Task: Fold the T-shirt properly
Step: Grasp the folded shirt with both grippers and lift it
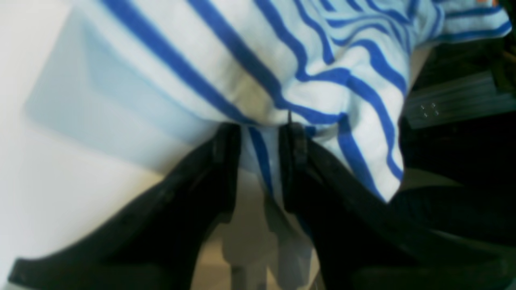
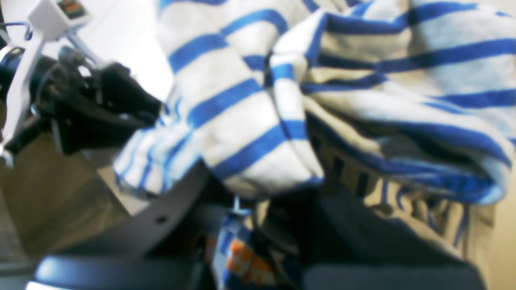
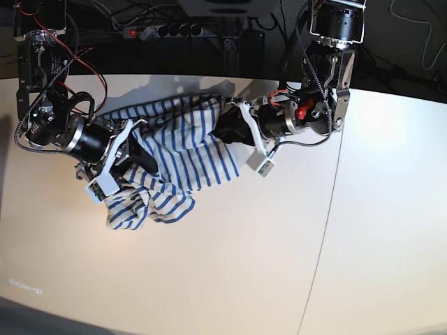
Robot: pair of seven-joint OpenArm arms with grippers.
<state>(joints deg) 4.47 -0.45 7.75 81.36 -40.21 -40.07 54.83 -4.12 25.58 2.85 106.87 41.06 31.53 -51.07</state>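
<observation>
I see the T-shirt (image 3: 178, 143) as white to cream cloth crossed all over by thin blue stripes; in my right wrist view the cream looks warmer and the stripes brighter. Under the T-shirt, the table (image 3: 279, 265) is a plain pale beige. Both grippers beside the T-shirt, left gripper (image 1: 260, 133) and right gripper (image 3: 136, 162), have black fingers, with white plastic brackets and a spot of red by the left one.

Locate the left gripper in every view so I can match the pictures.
Left wrist: left gripper at bottom centre, black fingers pinching striped cloth.
Right wrist: it sits at the left edge.
Base: upper centre-right, at the cloth's right edge.
Shared landmark: the T-shirt.
</observation>
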